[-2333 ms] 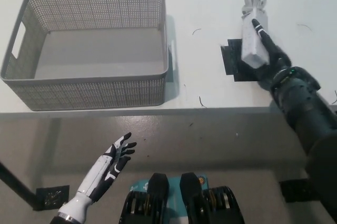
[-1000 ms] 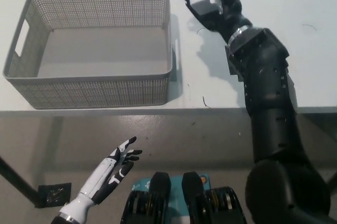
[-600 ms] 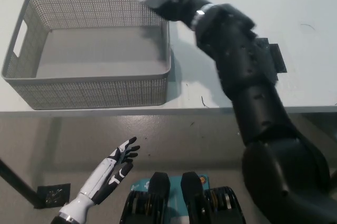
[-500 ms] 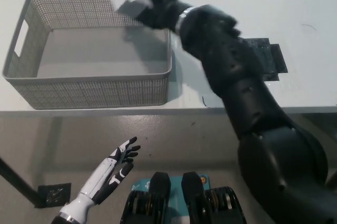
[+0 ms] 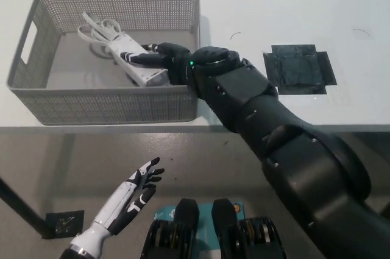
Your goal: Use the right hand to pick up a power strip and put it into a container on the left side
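Half a second ago we saw the power strip [image 5: 131, 58] held above the back rim of the container [image 5: 106, 105]; now it lies low inside that basket, its white body slanting across the floor of the right half, with the coiled white cord bunched at its upper-left end. Our black right hand [image 5: 159, 59] has come down over the right wall with it and is still clasped around the strip's lower-right end, dark fingers [image 5: 135, 58] lying across the pale casing. The right arm now stretches across the picture from the bottom right, uncovering the black square mat [image 5: 298, 69] that it partly hid before. Our white left hand [image 5: 135, 189] has stayed where it was at the lower left, below the tabletop's edge, holding nothing, its fingers spread.

The tabletop [image 5: 256, 3] is plain white and smooth, marked with a few thin dark scuffs. Its front edge runs straight across, and below it is a dull grey-brown floor [image 5: 201, 161].

The container is a grey rectangular basket with finely perforated walls, a solid rim, a cut-out handle in its left end and a flat grey base. The mat is flat and dark, with creased, slightly glossy patches.
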Available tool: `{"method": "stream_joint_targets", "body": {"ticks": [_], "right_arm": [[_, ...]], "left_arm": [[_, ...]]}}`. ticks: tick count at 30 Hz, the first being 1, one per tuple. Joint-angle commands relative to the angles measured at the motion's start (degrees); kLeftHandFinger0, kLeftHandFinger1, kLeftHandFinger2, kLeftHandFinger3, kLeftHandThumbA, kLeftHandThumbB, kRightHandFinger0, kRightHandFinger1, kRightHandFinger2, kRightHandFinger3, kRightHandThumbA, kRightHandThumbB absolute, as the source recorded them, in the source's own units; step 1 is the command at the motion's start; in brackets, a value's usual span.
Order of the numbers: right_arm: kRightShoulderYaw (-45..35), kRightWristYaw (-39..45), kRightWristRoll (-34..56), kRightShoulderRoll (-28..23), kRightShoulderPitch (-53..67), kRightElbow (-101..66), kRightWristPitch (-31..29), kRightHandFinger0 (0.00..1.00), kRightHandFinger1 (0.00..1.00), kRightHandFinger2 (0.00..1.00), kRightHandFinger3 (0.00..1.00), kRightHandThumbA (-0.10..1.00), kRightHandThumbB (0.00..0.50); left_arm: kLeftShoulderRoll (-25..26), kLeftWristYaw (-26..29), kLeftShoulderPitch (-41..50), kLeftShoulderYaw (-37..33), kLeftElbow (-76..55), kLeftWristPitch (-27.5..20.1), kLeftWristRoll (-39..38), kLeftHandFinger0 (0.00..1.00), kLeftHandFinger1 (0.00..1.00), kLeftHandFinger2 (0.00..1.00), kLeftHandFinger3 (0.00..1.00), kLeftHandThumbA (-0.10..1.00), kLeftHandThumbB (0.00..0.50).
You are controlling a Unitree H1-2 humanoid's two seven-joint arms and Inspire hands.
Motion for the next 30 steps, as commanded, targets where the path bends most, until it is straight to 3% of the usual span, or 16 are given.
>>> {"method": "stream_joint_targets", "body": {"ticks": [1,6,8,10,11,13,17,18,21,22,24,26,27,30], "right_arm": [[11.2,-2.7,-15.8,0.5,-9.5,-0.4,-8.9,1.00,1.00,1.00,1.00,0.74,0.371],[14.5,-5.6,-17.7,-0.6,-11.5,-0.8,-12.1,1.00,1.00,1.00,1.00,0.99,0.455],[14.8,-7.4,-18.0,-1.2,-13.4,-1.1,-13.9,1.00,1.00,1.00,1.00,1.00,0.480],[14.0,-8.5,-17.6,-1.8,-15.7,-1.6,-16.4,1.00,1.00,1.00,1.00,1.00,0.476],[13.1,-9.9,-17.2,-2.4,-17.7,-2.3,-18.1,1.00,1.00,1.00,1.00,1.00,0.458],[11.5,-10.7,-16.6,-3.3,-20.6,-3.2,-22.0,1.00,1.00,1.00,1.00,0.98,0.412],[11.2,-13.8,-18.3,-5.3,-25.9,-4.7,-27.6,1.00,1.00,1.00,1.00,1.00,0.444],[10.3,-14.1,-18.0,-6.5,-27.6,-5.4,-29.4,1.00,1.00,1.00,1.00,1.00,0.418],[7.2,-14.9,-16.6,-9.6,-29.9,-9.0,-31.7,1.00,1.00,1.00,1.00,1.00,0.422],[6.3,-14.5,-16.3,-10.6,-30.0,-10.3,-32.5,1.00,1.00,1.00,1.00,1.00,0.400],[4.1,-13.5,-15.3,-13.3,-29.6,-13.8,-33.9,1.00,1.00,1.00,1.00,1.00,0.439],[2.2,-12.2,-15.4,-16.6,-27.5,-20.5,-32.0,1.00,1.00,1.00,1.00,1.00,0.468],[0.9,-11.8,-15.8,-18.6,-25.3,-26.1,-30.2,1.00,1.00,1.00,1.00,1.00,0.430],[-3.6,-7.6,-15.8,-26.4,-14.4,-50.9,-21.1,1.00,1.00,1.00,1.00,1.00,0.405]], "left_arm": [[1.0,-0.9,-2.3,-0.3,-0.8,-2.1,0.5,0.84,0.86,0.89,1.00,1.00,0.214],[1.2,-1.4,-2.4,-0.4,-0.5,-2.1,0.1,0.84,0.86,0.88,1.00,1.00,0.222],[1.1,-1.6,-2.4,-0.4,-0.4,-2.1,0.0,0.85,0.85,0.87,1.00,1.00,0.219],[1.1,-1.6,-2.3,-0.4,-0.5,-2.1,0.1,0.87,0.86,0.86,1.00,1.00,0.214],[1.3,-1.4,-2.3,-0.8,-0.6,-2.1,-0.1,0.86,0.85,0.85,1.00,1.00,0.189],[1.3,-1.4,-2.3,-0.9,-0.6,-2.1,-0.1,0.85,0.84,0.85,1.00,1.00,0.193],[1.3,-1.3,-2.6,-0.9,-0.5,-2.1,0.6,0.84,0.84,0.85,1.00,1.00,0.191],[1.2,-1.5,-2.5,-1.2,-0.6,-2.1,0.7,0.82,0.83,0.85,1.00,1.00,0.189],[1.0,-1.5,-2.6,-1.4,-0.3,-2.1,0.7,0.81,0.82,0.85,1.00,1.00,0.188],[1.0,-1.5,-2.6,-1.5,-0.3,-2.1,0.6,0.81,0.82,0.85,1.00,1.00,0.183],[1.0,-1.8,-2.5,-1.4,-0.4,-2.1,0.7,0.82,0.83,0.85,1.00,1.00,0.197],[1.0,-2.0,-2.4,-1.2,-0.6,-2.1,0.8,0.83,0.83,0.85,1.00,1.00,0.200],[1.1,-1.7,-2.2,-1.2,-0.7,-2.1,1.1,0.83,0.83,0.85,1.00,1.00,0.200],[1.3,-1.0,-2.1,-1.0,-0.7,-2.1,0.7,0.83,0.83,0.85,1.00,1.00,0.200]]}}
